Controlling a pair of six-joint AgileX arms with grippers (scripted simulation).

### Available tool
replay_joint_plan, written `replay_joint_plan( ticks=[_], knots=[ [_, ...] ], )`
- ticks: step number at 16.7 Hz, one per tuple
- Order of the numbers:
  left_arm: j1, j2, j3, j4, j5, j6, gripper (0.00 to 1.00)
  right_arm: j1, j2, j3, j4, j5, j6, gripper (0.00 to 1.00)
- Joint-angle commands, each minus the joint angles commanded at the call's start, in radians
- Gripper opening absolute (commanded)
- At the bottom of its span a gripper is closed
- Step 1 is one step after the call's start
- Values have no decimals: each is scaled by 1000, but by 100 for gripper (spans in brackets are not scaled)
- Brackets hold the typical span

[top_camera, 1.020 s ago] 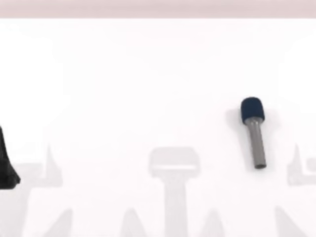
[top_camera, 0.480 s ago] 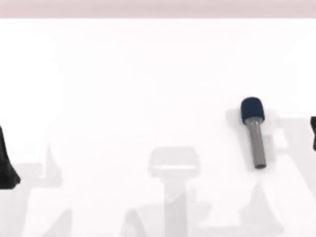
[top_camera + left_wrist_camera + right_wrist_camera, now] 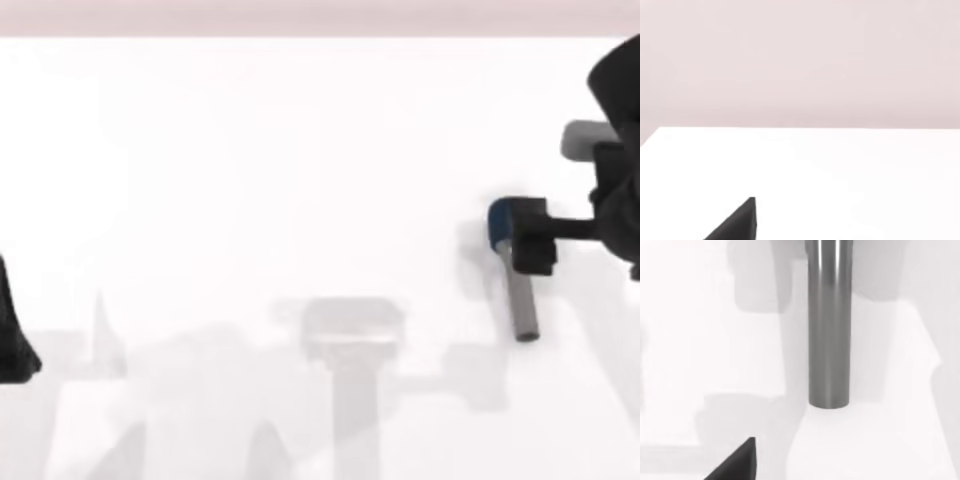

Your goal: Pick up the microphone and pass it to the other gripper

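The microphone [image 3: 520,305] lies on the white table at the right, its dark-blue head [image 3: 497,222] toward the far edge and its grey handle [image 3: 828,330] pointing to the near edge. My right gripper [image 3: 532,238] hovers over the join of head and handle, open, with nothing held. One black fingertip [image 3: 746,461] shows in the right wrist view, off to the side of the handle's end. My left gripper [image 3: 12,345] is parked at the table's left edge, open, with one fingertip [image 3: 742,222] in its wrist view.
The white table [image 3: 300,150] ends at a pinkish far wall [image 3: 320,15]. Grey shadows of the arms fall across the near half of the table.
My right arm has come in from the right edge and its gripper now stands over the microphone. The microphone and the left arm have not moved.
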Motion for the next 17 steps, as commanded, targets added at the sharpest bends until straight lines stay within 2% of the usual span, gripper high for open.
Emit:
replay_joint_plan(
  ticks=[5, 10, 14, 17],
  knots=[
    [0, 0, 0, 0, 0, 0, 100, 53, 215, 168, -112, 4, 58, 100],
    [0, 0, 0, 0, 0, 0, 100, 59, 234, 185, -123, 4, 64, 100],
    [0, 0, 0, 0, 0, 0, 100, 54, 253, 161, -82, 4, 60, 100],
    [0, 0, 0, 0, 0, 0, 100, 53, 314, 108, 37, 4, 59, 100]
  ],
)
